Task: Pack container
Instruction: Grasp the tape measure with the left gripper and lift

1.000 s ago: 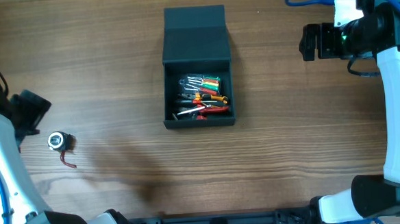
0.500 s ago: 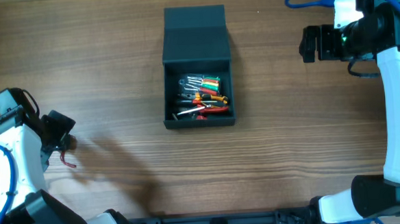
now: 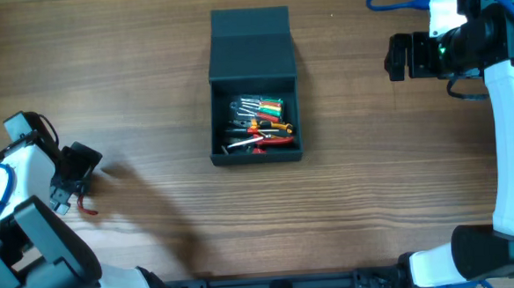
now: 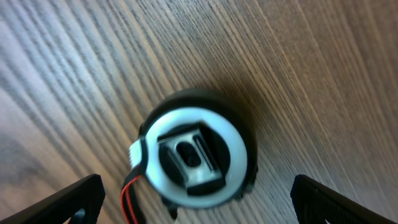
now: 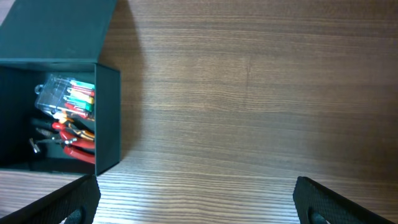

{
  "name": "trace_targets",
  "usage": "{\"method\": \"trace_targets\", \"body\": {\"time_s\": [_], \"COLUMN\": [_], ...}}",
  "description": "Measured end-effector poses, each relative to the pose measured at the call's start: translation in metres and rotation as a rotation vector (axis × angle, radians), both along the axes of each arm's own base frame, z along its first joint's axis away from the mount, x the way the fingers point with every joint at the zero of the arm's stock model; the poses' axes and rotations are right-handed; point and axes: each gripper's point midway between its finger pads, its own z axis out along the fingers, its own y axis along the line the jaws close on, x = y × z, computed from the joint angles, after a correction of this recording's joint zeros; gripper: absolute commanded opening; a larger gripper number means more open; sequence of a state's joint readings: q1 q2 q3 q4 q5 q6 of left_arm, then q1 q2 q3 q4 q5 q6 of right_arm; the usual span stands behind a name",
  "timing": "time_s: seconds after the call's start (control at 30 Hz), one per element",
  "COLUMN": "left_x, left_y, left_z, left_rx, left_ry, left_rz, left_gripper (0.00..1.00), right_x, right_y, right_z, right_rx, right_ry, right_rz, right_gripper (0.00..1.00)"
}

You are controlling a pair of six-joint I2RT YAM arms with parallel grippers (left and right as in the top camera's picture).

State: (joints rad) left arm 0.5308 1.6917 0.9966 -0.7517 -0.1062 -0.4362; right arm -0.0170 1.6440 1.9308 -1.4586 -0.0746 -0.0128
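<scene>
The container (image 3: 256, 156), a dark teal-black box, stands open at the table's middle with its flap lid (image 3: 252, 40) folded back. Hand tools (image 3: 260, 124) with red, orange and green handles lie inside. A small round white-and-black part (image 4: 193, 155) with a red wire (image 3: 87, 208) lies on the wood at the left. My left gripper (image 3: 75, 175) hangs open right over it, one finger (image 4: 74, 199) on each side, not touching. My right gripper (image 3: 396, 55) is open at the far right, over bare wood (image 5: 199, 199), with the container's wall (image 5: 109, 118) to its left.
Wood-grain table (image 3: 374, 199) all around. The right arm's white body (image 3: 512, 131) runs along the right edge. The left arm's base (image 3: 34, 261) fills the near left corner.
My left arm has swung in from the left edge and now has its open fingers over the round part. The right arm and the container have not moved.
</scene>
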Motion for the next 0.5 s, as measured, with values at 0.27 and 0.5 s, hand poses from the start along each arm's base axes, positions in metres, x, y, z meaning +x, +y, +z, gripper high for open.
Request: {"method": "trace_targets", "body": {"time_s": [0.27,0.5], "left_x": [0.010,0.013], "left_y": [0.006,0.008], "left_z": [-0.008,-0.016], "left_rx": [0.014,0.013], "left_ry": [-0.025,-0.022], "left_rz": [0.000,0.000], "left_gripper": [1.00,1.00], "right_x": [0.000,0.000], "right_y": [0.000,0.000], "right_z": [0.000,0.000], "right_rx": [0.000,0.000], "right_ry": [0.000,0.001], "right_rz": [0.000,0.000], "right_gripper": [1.00,1.00]}}
